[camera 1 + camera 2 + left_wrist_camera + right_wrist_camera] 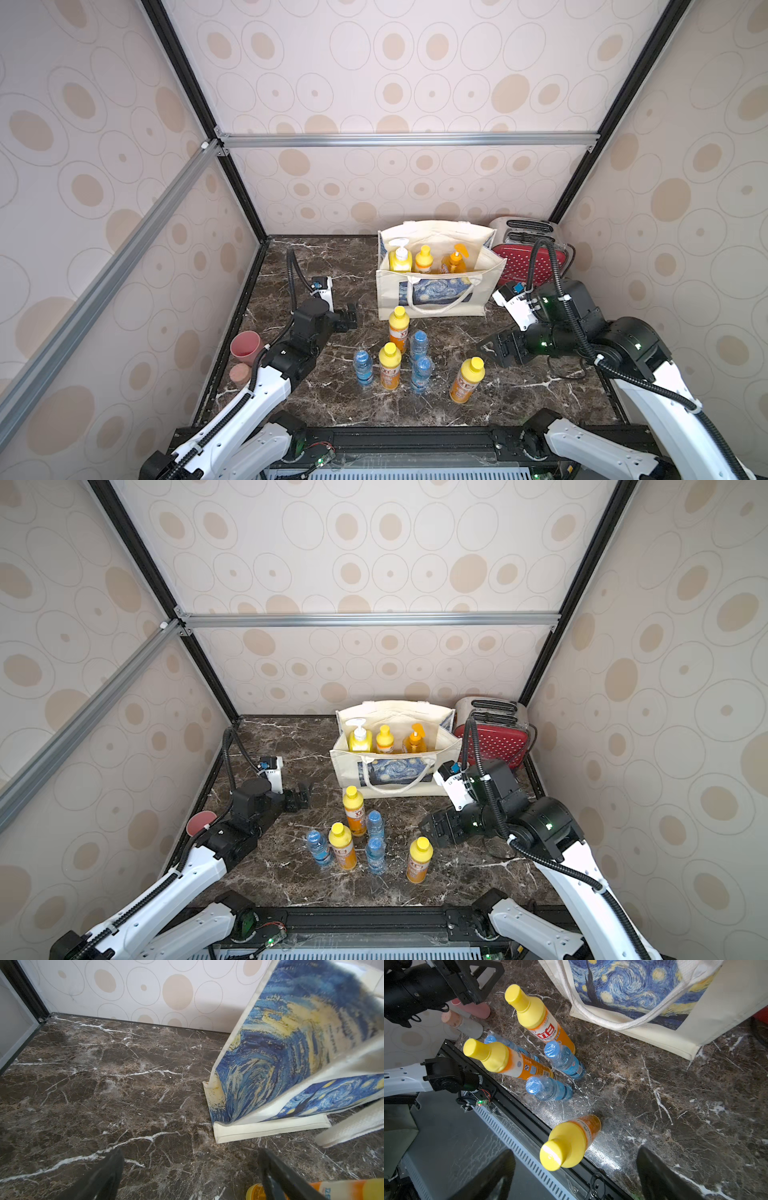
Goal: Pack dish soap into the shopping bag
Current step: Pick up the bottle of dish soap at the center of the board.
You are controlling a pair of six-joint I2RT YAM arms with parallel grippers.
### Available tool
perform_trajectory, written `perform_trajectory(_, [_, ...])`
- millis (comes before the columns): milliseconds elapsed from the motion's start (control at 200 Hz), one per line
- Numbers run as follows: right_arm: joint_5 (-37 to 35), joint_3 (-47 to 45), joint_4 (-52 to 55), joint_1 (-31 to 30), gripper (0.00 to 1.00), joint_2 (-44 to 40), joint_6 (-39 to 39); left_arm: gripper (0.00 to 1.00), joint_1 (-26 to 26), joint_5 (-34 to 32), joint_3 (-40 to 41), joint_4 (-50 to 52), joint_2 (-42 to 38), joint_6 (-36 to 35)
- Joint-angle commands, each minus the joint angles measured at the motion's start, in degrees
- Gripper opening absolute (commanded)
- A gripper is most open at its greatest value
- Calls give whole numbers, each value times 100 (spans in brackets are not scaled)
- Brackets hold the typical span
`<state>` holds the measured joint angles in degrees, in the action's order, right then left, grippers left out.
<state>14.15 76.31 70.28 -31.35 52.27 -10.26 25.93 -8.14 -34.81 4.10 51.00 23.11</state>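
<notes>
The shopping bag (436,291) stands open at the back middle, its blue print facing front. Inside it stand a yellow pump bottle (400,258), a small yellow-capped bottle (424,259) and an amber orange-pump bottle (455,261). Three small orange dish soap bottles stand on the table: one (399,330) before the bag, one (389,368) nearer, one (467,381) to the right. My left gripper (352,316) is open and empty, left of the bag (270,1053). My right gripper (575,1152) is open, with the right bottle's (571,1140) cap showing between its fingers, untouched.
Three blue-capped water bottles (363,368) (419,343) (421,375) stand among the orange ones. A red dotted toaster (528,257) sits behind the bag at the right. A pink cup (247,347) and a cork-topped jar (240,372) stand at the left edge.
</notes>
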Motion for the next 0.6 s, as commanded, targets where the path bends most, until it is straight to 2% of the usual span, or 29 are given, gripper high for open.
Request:
perform_trajectory(0, [9, -104, -32, -61, 94, -105, -17, 99, 32, -240, -267, 260, -146, -124])
perform_trajectory(80, [38, -210, -23, -83, 95, -162, -20, 99, 28, -440, -273, 366, -161, -70])
perform_trajectory(290, [-91, -410, 126, -276, 95, -169, -28, 99, 34, -383, -299, 360, -49, -92])
perform_trajectory(596, [-743, -492, 198, -1187, 95, -97, -273, 99, 36, -390, -290, 345, -47, -97])
